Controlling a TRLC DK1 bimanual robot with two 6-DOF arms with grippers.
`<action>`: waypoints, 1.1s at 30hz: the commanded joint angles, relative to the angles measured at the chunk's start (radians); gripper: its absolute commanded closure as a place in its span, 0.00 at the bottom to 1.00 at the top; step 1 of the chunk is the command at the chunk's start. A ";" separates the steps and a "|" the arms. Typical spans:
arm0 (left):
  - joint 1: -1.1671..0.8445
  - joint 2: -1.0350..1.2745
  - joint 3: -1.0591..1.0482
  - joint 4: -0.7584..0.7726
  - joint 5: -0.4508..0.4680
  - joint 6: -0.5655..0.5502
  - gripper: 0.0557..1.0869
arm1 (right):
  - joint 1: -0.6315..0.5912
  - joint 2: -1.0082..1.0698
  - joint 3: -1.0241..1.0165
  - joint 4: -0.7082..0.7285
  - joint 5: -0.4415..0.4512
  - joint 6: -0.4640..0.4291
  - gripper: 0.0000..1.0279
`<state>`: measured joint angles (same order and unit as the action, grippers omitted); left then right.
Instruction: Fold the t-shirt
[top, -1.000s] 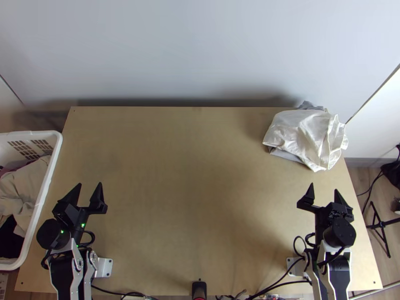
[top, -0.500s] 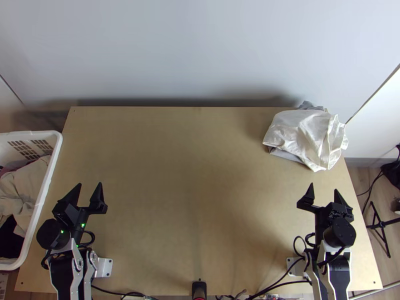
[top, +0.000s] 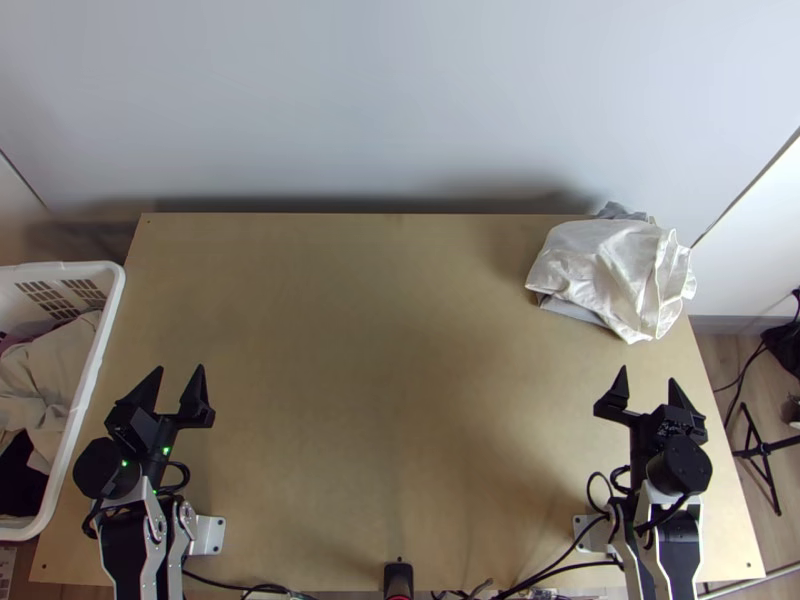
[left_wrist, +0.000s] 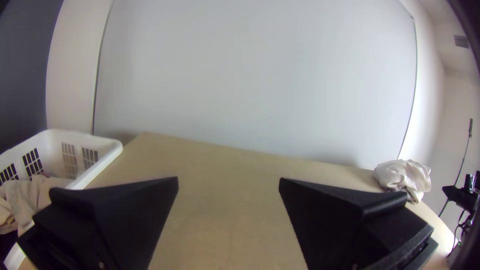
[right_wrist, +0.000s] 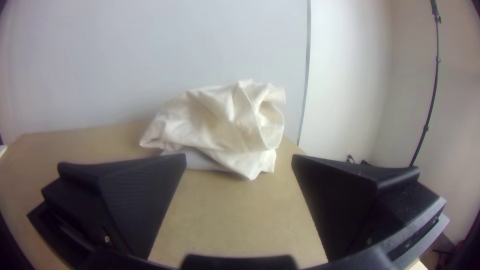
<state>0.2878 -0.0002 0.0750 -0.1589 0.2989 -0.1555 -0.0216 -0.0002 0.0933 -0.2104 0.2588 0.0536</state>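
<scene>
left gripper (top: 180, 368) at lower left and right gripper (top: 648, 375) at lower right have fingers apart, likely ready to grab; cloth (top: 603, 262) sits bunched upper right, perhaps sparing folding room.

A bunched white cloth (top: 605, 262) is lying at upper right. The left claw (top: 179, 369) is gaping at lower left, the right claw (top: 649, 375) at lower right.

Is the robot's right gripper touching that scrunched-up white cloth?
Apart. The top view shows bare table between the fingertips of the open right gripper and the bunched white cloth.
</scene>
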 joint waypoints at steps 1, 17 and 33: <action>-0.001 -0.001 0.000 -0.004 0.000 -0.001 0.05 | 0.011 -0.001 0.000 0.000 0.000 0.023 0.05; -0.139 -0.001 0.000 0.124 -0.007 0.024 0.05 | -0.024 -0.003 0.000 -0.014 0.002 0.083 0.04; -0.211 -0.001 0.002 -0.054 -0.262 0.099 0.05 | 0.014 -0.003 0.002 -0.049 0.026 0.233 0.05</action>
<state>0.1215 0.0162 0.0776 -0.1867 0.0772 -0.0616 -0.0006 0.0006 0.0929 -0.2634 0.2756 0.2771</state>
